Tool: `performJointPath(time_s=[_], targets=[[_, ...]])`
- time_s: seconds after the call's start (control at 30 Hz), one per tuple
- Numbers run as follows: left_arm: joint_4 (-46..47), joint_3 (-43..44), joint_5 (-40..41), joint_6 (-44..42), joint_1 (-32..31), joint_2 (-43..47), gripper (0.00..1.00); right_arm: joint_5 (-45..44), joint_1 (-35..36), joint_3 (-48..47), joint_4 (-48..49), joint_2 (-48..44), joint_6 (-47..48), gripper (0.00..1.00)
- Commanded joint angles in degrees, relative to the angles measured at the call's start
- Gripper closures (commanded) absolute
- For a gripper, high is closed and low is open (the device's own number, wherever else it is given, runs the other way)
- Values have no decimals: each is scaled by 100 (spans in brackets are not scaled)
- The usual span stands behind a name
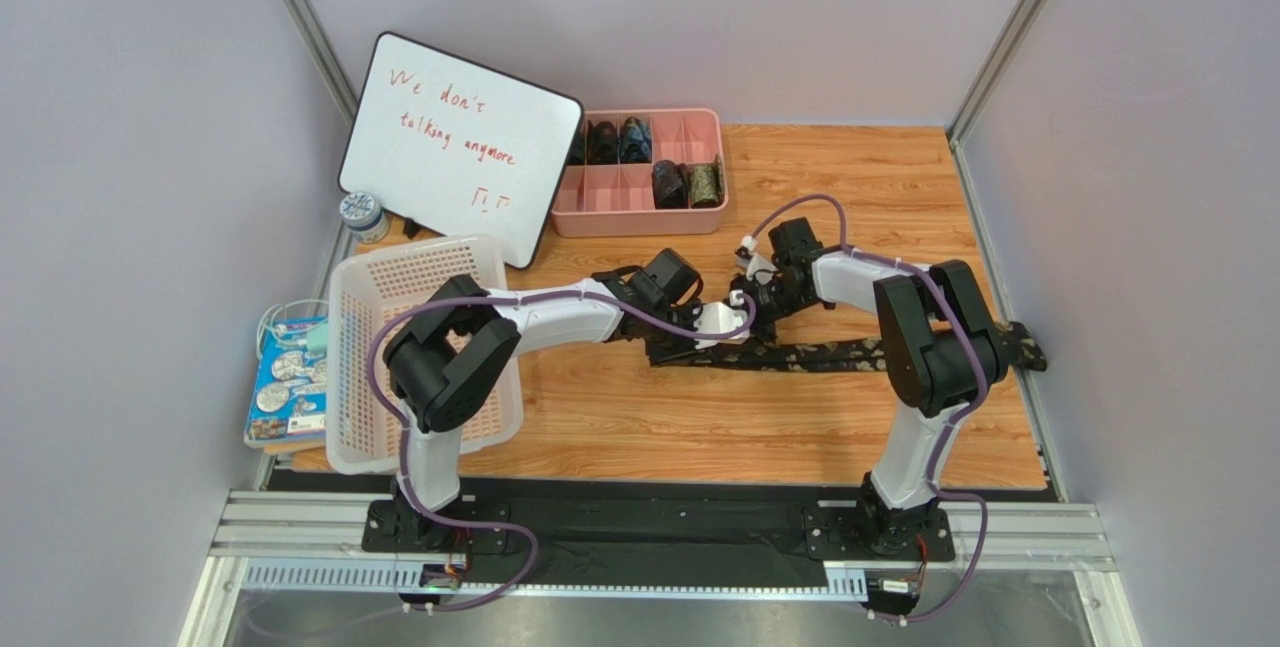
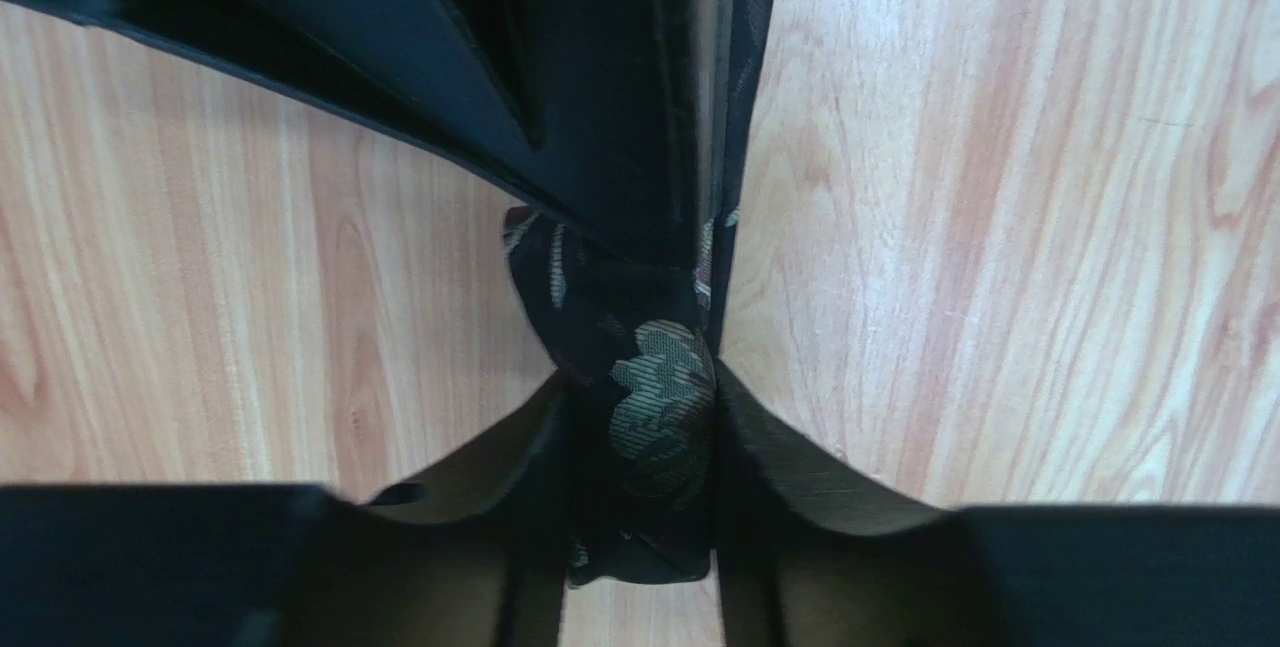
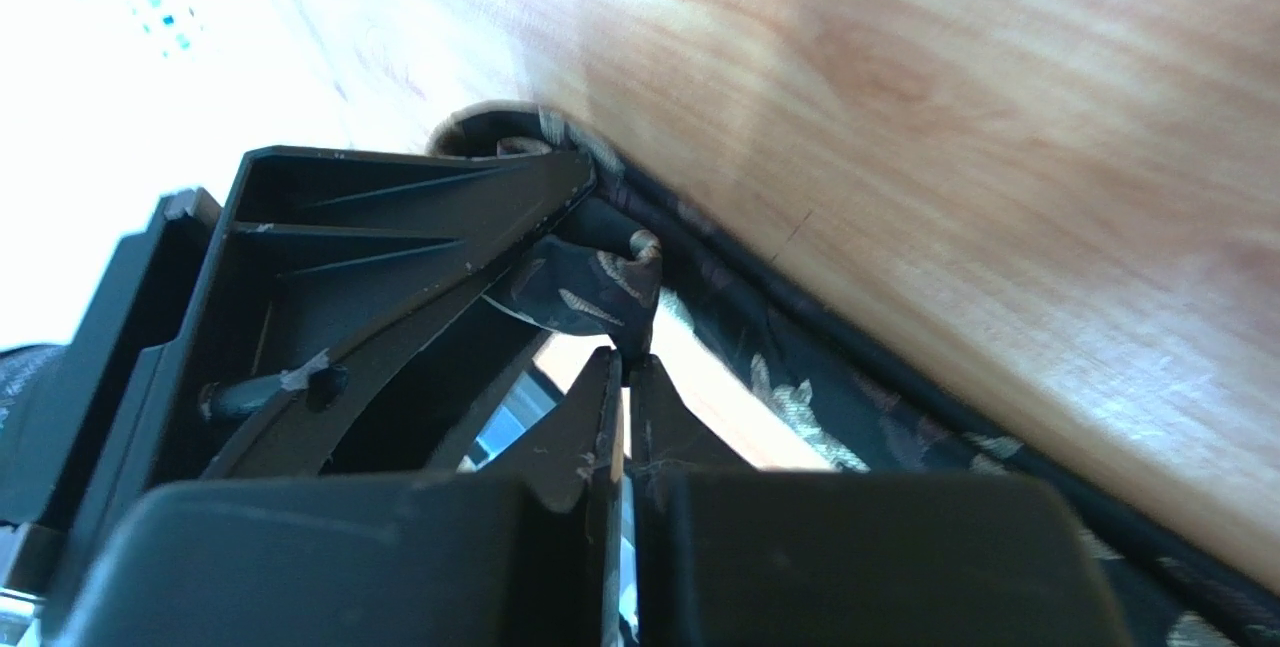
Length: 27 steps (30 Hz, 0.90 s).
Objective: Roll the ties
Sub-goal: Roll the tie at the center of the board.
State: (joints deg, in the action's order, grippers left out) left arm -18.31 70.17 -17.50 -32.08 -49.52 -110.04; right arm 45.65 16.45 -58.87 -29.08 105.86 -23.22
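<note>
Necktie [image 1: 842,353], long and dark with an olive leaf pattern, is lying stretched across the wooden table [image 1: 676,437] from its middle toward the right edge. Behind it, a whiteboard [image 1: 451,137] is leaning beside a white basket [image 1: 353,302], and a pink tray [image 1: 631,223] is holding rolled ties [image 1: 669,182]. Mid-table, the left gripper [image 2: 639,430] is pinching the necktie's curled end between its fingers, while the right gripper [image 3: 624,370], jaws pressed together, is holding its tips right at that same curl.

Front strip of the table [image 1: 676,430] between the bases is open. Mid-table is blocked: left arm [image 1: 556,320] and right arm [image 1: 864,284] meet there, and the tie [image 1: 842,353] runs to the right edge. White basket [image 1: 398,272] fills the left side. Whiteboard [image 1: 458,145] and pink divided tray [image 1: 724,167] stand at the back. Back-right corner is free.
</note>
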Motion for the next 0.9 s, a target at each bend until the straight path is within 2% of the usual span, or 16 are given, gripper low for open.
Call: performJointPath(time_s=[0.0,0.07,0.1,0.2,0.3,0.67,0.77,0.87], targets=[[-129,-30,-35,-264,-40,-79,63,304,16,-177,-185,-189,178,85],[-121,-30,-26,-282,-40,-97,64,304,-19,-230,-212,-206,204,74],[-121,-47,-34,-299,-40,-88,64,313,-36,-265,-221,-198,204,65],[-112,-56,-34,-326,-49,-88,64,304,-106,-379,-282,-154,204,57],[-103,-65,-43,-326,-41,-88,64,243,-142,-441,-274,-119,187,53],[-94,-109,-70,-343,-40,-149,64,129,166,-423,51,242,55,55],[-112,-100,-70,-308,-49,-167,64,76,210,-406,60,312,116,60],[-103,-118,-52,-273,-40,-176,63,-178,236,-397,-19,347,265,71]])
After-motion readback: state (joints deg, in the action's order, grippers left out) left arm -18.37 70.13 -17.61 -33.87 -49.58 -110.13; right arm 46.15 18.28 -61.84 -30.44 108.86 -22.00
